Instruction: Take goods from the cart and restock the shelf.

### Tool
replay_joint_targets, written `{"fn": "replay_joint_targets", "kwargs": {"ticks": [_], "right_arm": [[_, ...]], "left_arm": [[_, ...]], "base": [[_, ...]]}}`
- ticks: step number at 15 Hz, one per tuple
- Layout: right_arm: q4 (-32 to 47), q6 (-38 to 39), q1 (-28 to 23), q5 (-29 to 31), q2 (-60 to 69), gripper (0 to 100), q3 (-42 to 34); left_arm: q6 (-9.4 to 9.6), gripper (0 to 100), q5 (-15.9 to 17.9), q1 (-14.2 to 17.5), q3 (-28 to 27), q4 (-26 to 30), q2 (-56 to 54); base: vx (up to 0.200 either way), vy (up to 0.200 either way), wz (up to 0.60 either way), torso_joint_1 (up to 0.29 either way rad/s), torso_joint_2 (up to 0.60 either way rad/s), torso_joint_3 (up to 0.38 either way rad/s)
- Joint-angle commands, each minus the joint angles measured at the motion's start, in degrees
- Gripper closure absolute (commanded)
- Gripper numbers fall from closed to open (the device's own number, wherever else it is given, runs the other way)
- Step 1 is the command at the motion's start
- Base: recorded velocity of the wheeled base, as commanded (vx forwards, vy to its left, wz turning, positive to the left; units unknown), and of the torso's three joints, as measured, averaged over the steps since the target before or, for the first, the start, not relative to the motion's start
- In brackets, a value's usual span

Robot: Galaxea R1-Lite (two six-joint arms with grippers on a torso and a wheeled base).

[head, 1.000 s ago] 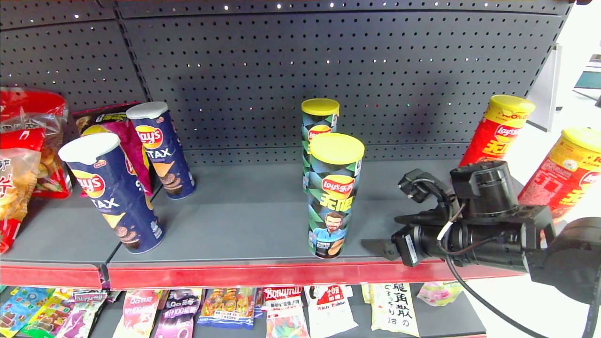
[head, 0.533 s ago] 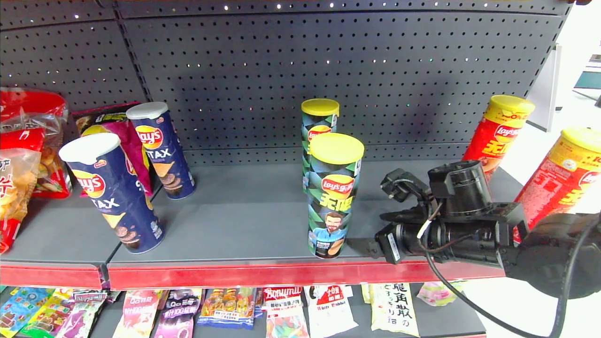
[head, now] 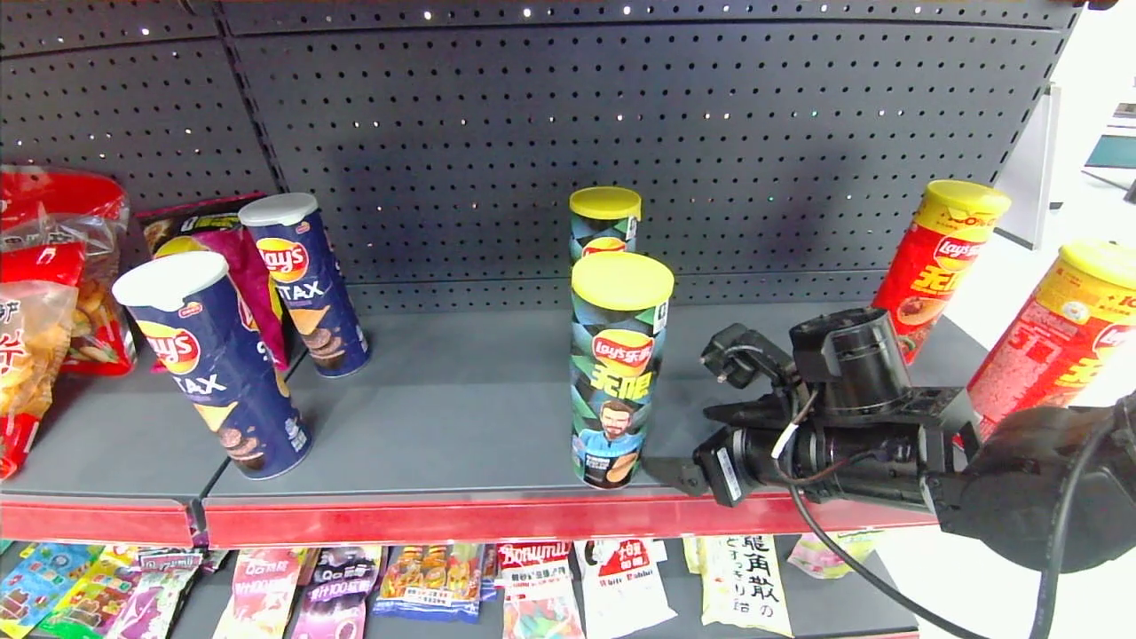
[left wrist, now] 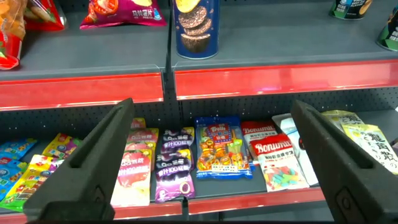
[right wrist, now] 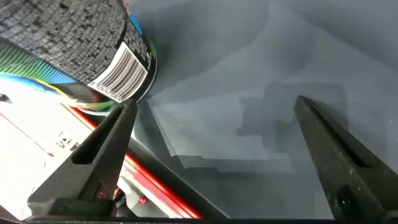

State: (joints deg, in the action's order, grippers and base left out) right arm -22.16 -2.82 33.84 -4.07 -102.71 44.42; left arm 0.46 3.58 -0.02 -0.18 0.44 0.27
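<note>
Near the front lip of the grey shelf (head: 461,417) stands a green chip can with a yellow lid (head: 619,373), and a second one (head: 605,217) stands behind it. My right gripper (head: 670,472) lies low on the shelf just right of the front can's base, open, with one fingertip at the base. In the right wrist view the can's barcoded bottom (right wrist: 74,50) sits just outside one finger of the right gripper (right wrist: 214,106), with only bare shelf between the fingers. My left gripper (left wrist: 211,106) hangs open in front of the lower shelf.
Two blue cans (head: 213,364) (head: 304,284) and snack bags (head: 44,293) occupy the shelf's left. Two red cans (head: 945,248) (head: 1061,328) stand at the right end. Candy packets (head: 532,586) line the lower shelf. Bare shelf lies between the blue and green cans.
My right arm has slid left along the shelf toward the front green can. The can has shifted slightly to the left.
</note>
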Motion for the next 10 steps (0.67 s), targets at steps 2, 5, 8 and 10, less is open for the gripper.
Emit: {"fn": "replay_joint_targets", "kwargs": {"ticks": [2, 5, 8, 10], "right_arm": [[0.19, 0.0, 0.08, -0.06, -0.48, 0, 0.05], [0.19, 0.0, 0.0, -0.06, -0.48, 0, 0.23], [0.1, 0.0, -0.18, -0.06, -0.74, 0, 0.75], [-0.34, -0.08, -0.44, 0.12, -1.18, 0, 1.54]], "left_arm": [[-0.02, 0, 0.02, 0.02, 0.01, 0.0, 0.08], [-0.02, 0, 0.02, 0.02, 0.01, 0.0, 0.08], [-0.02, 0, 0.02, 0.02, 0.01, 0.0, 0.08], [-0.02, 0, 0.02, 0.02, 0.01, 0.0, 0.08]], "base": [[0.0, 0.0, 0.0, 0.0, 0.0, 0.0], [0.0, 0.0, 0.0, 0.0, 0.0, 0.0], [0.0, 0.0, 0.0, 0.0, 0.0, 0.0], [0.0, 0.0, 0.0, 0.0, 0.0, 0.0]]}}
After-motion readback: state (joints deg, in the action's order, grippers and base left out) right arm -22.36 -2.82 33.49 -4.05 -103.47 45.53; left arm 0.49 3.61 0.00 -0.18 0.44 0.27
